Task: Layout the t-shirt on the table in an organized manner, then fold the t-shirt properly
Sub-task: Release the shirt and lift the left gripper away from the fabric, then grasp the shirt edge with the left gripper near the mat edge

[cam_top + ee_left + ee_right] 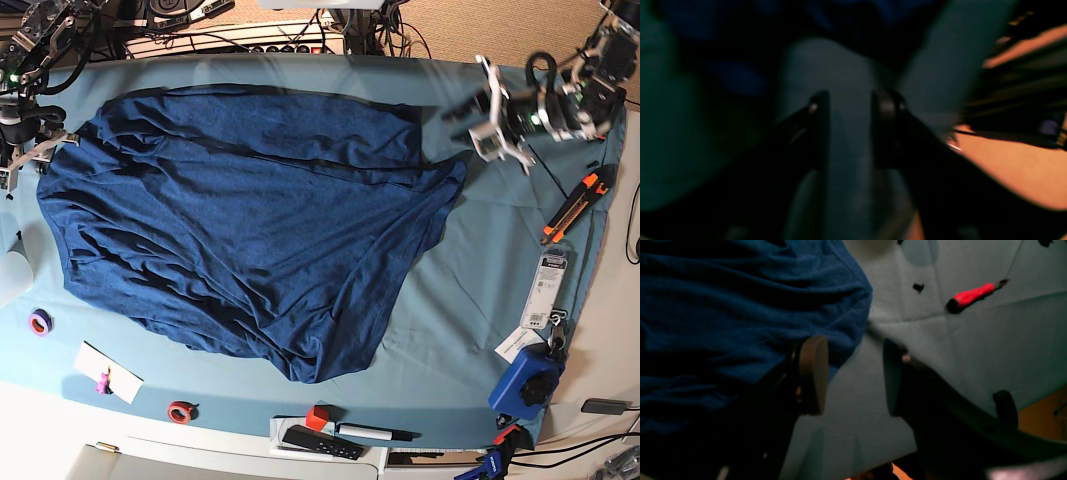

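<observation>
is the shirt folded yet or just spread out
Spread out, not folded. In the base view the t-shirt lies open across the table in one wrinkled layer, its outline irregular, with no neat fold lines or stacked halves.

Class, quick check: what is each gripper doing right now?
Left gripper: open, holding nothing.
Right gripper: open, beside the t-shirt, not gripping it.

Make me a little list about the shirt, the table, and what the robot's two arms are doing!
shirt: t-shirt, dark blue, spread out but wrinkly, not folded
table: table under a light teal cloth
left end effector: open, nothing between the fingers, off the shirt's edge
right end effector: open, at the shirt's edge, holding nothing
other stuff: orange utility knife, purple tape roll
</observation>
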